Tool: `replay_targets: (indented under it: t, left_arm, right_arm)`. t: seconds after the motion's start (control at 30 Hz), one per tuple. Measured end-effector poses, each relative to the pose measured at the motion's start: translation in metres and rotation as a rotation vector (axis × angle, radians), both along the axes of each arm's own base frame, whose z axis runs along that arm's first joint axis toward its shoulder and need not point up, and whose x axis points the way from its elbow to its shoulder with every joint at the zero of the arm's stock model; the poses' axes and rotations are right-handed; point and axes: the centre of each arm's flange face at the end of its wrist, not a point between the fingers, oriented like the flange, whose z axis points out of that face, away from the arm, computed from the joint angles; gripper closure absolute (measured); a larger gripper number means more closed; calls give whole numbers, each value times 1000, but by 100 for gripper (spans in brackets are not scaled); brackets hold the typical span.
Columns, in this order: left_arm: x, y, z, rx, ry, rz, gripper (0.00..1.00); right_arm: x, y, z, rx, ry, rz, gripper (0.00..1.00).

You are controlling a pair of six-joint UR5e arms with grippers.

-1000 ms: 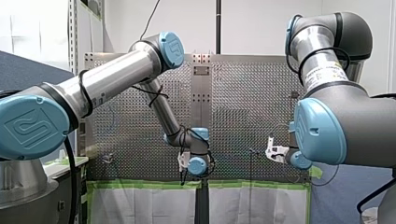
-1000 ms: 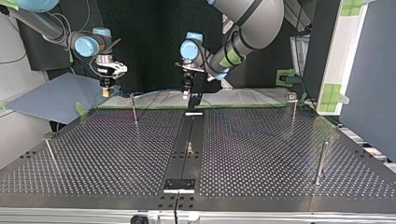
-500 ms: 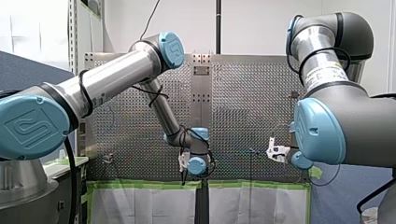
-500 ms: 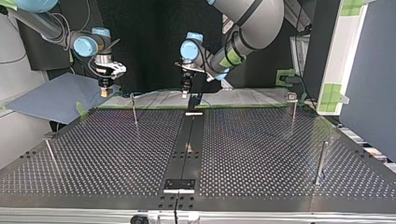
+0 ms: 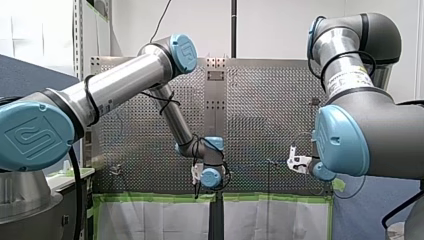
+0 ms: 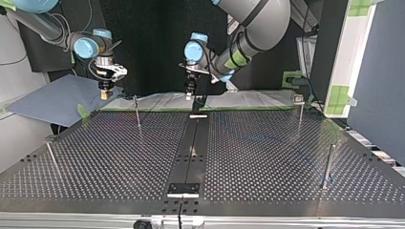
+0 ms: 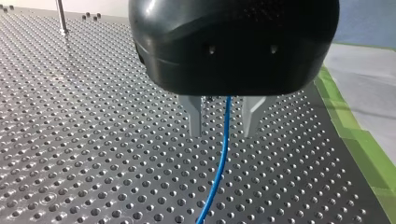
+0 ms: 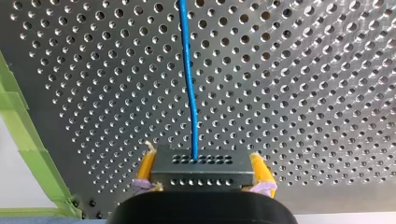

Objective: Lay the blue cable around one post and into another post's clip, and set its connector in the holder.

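At top view's ten o'clock, right gripper (image 6: 103,95) yellow pads (image 8: 146,165) pinch the boxy, holed connector (image 8: 201,173); at twelve, left gripper (image 6: 189,97) gapes astride thin blue cable (image 7: 223,154).

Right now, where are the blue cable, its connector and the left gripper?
blue cable (image 8: 188,84), right wrist view, middle of its run
connector (image 8: 201,170), right wrist view, holed front face
left gripper (image 7: 222,133), left wrist view, midway between fingertips

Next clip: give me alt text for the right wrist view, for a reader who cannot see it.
My right gripper clamps a grey connector block with rows of small holes between its yellow-padded fingers. A blue cable leaves the block's middle and runs ahead over the perforated metal table, whose edge beside the gripper is lined with green tape.
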Motion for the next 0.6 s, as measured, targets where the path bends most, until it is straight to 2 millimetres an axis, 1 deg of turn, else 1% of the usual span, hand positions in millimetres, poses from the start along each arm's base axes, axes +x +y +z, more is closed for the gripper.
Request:
replay_targets:
  t: [0.23,0.27,0.43,0.5,0.57,0.6]
  left_arm:
    - [1,0,1,-14,-5,1,61]
    - [1,0,1,-19,-5,2,58]
    - [2,0,1,-35,-5,3,58]
    - [2,0,1,-37,-5,4,66]
    - [3,0,1,-38,-5,5,66]
    - [3,1,1,-39,-5,5,69]
  right_arm:
    - [0,1,0,3,1,1,100]
    - [1,1,0,3,1,2,100]
    - [2,1,0,3,2,4,100]
    - [2,1,-1,5,4,4,100]
    - [2,2,-1,7,5,4,100]
    - [2,2,-1,8,6,3,100]
